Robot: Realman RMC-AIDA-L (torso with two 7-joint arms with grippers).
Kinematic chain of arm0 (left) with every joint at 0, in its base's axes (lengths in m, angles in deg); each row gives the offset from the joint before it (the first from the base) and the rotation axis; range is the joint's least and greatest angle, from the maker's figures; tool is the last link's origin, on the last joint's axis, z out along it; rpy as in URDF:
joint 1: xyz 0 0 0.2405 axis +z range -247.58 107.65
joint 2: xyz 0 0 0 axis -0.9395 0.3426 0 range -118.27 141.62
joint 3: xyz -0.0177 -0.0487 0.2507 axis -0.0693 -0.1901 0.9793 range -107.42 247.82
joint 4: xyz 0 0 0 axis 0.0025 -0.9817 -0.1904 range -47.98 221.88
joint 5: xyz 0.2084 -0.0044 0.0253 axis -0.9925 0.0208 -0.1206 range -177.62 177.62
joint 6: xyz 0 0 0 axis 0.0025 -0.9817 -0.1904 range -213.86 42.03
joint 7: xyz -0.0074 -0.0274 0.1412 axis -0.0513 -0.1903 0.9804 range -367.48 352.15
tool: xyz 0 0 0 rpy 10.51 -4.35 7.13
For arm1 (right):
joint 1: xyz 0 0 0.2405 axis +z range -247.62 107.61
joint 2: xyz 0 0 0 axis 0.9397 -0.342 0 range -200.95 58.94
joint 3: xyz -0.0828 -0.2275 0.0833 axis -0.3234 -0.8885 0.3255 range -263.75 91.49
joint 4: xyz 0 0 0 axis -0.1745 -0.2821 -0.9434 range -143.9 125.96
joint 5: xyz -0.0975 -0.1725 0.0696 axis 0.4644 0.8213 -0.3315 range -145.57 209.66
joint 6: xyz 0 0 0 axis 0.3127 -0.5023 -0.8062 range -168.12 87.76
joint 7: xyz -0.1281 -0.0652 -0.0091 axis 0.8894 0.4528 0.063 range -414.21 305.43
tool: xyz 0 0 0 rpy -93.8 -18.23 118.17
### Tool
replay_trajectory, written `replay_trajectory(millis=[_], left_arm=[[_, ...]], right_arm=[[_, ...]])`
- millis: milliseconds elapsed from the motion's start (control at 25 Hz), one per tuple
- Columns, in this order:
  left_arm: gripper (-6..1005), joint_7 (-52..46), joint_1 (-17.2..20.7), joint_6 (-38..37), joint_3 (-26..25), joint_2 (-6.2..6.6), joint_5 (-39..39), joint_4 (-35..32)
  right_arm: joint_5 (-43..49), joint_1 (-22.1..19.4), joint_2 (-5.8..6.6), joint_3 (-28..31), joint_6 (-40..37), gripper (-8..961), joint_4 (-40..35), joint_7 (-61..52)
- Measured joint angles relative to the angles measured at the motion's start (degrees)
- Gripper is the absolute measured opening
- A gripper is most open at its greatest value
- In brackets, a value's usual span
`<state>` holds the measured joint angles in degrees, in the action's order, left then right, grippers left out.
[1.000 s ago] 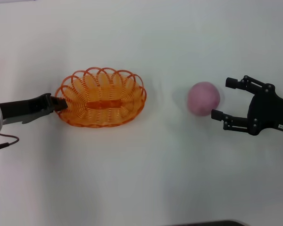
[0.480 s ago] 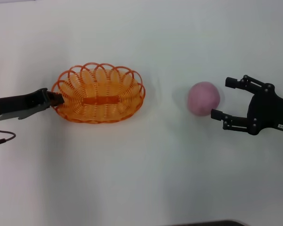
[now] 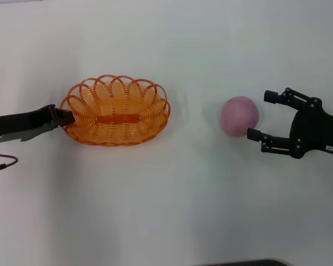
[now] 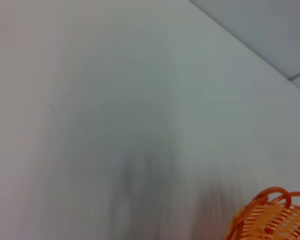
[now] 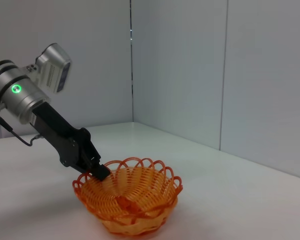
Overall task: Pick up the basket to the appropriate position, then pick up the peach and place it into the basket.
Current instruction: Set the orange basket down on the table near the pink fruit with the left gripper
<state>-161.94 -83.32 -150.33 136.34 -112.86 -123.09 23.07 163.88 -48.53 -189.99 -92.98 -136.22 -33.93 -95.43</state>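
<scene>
The orange looped basket [image 3: 115, 117] is at the left of the white table. My left gripper [image 3: 66, 116] is shut on the basket's left rim; the right wrist view shows the same grip [image 5: 101, 172] on the basket [image 5: 127, 202]. A bit of the basket's rim shows in the left wrist view [image 4: 272, 217]. I cannot tell whether the basket is off the table. The pink-mauve peach [image 3: 239, 115] lies on the table at the right. My right gripper [image 3: 261, 115] is open just right of the peach, with one finger at either side of its right edge, not touching it.
The white table [image 3: 172, 210] stretches between the basket and the peach and towards me. Grey wall panels [image 5: 190, 70] stand behind the table in the right wrist view. A cable [image 3: 3, 163] hangs by my left arm.
My left gripper has carried the basket a little farther away and slightly left over the last second, then nearly stopped. The peach and right gripper have barely moved.
</scene>
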Motion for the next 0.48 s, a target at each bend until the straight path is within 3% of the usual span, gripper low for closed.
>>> replay_trajectory(millis=[480], left_arm=[[96, 0.42, 0.33, 0.02, -0.41, 0.04, 0.91, -0.35]], right_arm=[[0.00, 0.06, 0.07, 0.08, 0.07, 928, 0.00, 0.00]])
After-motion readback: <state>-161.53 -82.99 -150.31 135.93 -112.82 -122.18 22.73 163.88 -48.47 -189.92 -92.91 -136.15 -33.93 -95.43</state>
